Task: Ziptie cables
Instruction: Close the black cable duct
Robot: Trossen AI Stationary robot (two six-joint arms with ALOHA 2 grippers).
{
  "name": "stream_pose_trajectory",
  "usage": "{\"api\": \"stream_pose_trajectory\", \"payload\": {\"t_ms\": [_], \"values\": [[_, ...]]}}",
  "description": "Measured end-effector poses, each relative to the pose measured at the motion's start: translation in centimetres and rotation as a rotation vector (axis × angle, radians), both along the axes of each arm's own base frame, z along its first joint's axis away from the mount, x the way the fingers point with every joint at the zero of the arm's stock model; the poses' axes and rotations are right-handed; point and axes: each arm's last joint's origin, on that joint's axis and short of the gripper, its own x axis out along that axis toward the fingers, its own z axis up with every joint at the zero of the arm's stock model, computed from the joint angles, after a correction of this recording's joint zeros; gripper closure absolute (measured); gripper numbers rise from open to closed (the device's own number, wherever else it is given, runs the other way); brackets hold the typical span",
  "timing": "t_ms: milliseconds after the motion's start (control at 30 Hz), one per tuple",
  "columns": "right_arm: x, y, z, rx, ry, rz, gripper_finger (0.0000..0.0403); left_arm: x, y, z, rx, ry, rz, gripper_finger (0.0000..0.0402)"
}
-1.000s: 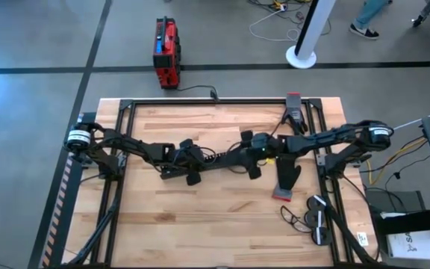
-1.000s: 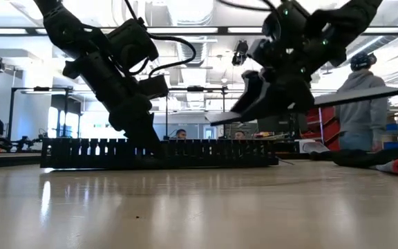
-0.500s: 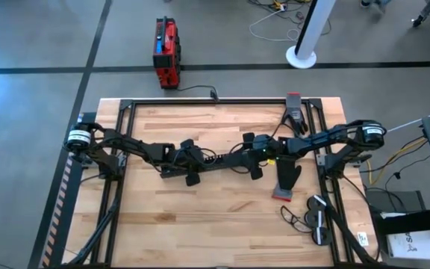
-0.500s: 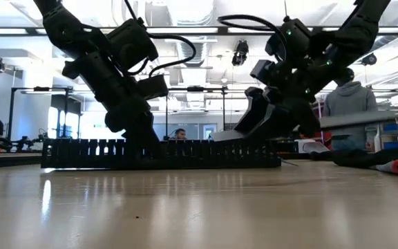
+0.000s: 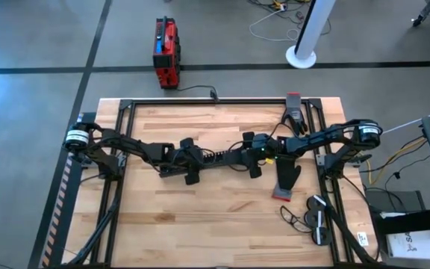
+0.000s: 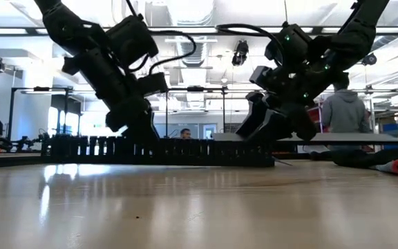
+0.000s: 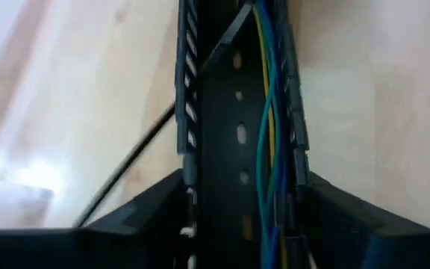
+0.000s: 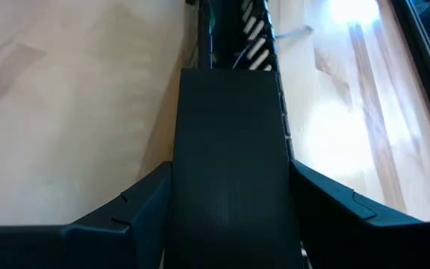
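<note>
Honestly you're nowhere near a finished tie here, going by what shows. The cables (image 7: pixel 266 149), green, blue and a yellowish one, are lying lengthways inside the black slotted duct (image 5: pixel 219 157) in the middle of the table, between the two arms. I can spot a thin black strip like a ziptie running through the duct's side wall by them, its tail sticking out over the table, but I can't see it closed round them. So the bundling itself looks undone. Your left gripper (image 5: pixel 190 159) is down near the middle of the duct with a finger on each outer wall. It looks closed onto the duct, pinning it to the wood, with the wires running between the fingers. Your right gripper (image 5: pixel 251 158) is at one end, clamped on a flat black cover strip (image 6: pixel 337 137). In the low view the strip hangs about level, just above the duct's top edge, with most of its length sticking out past the duct's end. In the right wrist view it sits right over the channel. My read is that you're partway into capping the duct rather than tying anything. What's done: wires gathered and laid in the channel. What's left: seating that cover if that's your plan, and then the actual tie round the wires. I can't tell whether the cover touches the duct yet.
</note>
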Motion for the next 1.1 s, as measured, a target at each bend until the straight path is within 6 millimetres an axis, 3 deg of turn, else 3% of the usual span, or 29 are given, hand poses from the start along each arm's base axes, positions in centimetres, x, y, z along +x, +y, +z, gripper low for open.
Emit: {"api": "stream_pose_trajectory", "payload": {"t_ms": [367, 567, 733, 900, 1100], "values": [[-0.7, -0.1, 2.3, 0.004, -0.037, -0.014, 0.0185, 1.6, 0.3, 1.5, 0.095, -0.187, -0.023, 0.0052], [-2.7, -1.0, 5.8, -0.047, -0.075, -0.092, 0.0185, 2.4, 1.0, 2.6, 0.135, -0.320, -0.024, 0.0039], [-4.3, -1.2, 8.3, -0.044, -0.130, -0.134, 0.0185, 3.3, 2.8, 3.4, 0.090, -0.443, -0.066, 0.0039], [-4.8, -1.3, 9.3, -0.056, -0.173, -0.161, 0.0185, 7.1, 4.5, 2.7, 0.124, -0.449, -0.119, 0.0041], [-5.0, -1.4, 9.1, -0.038, -0.147, -0.179, 0.0185, 11.9, 5.6, 0.2, 0.096, -0.409, -0.129, 0.0044]]}}
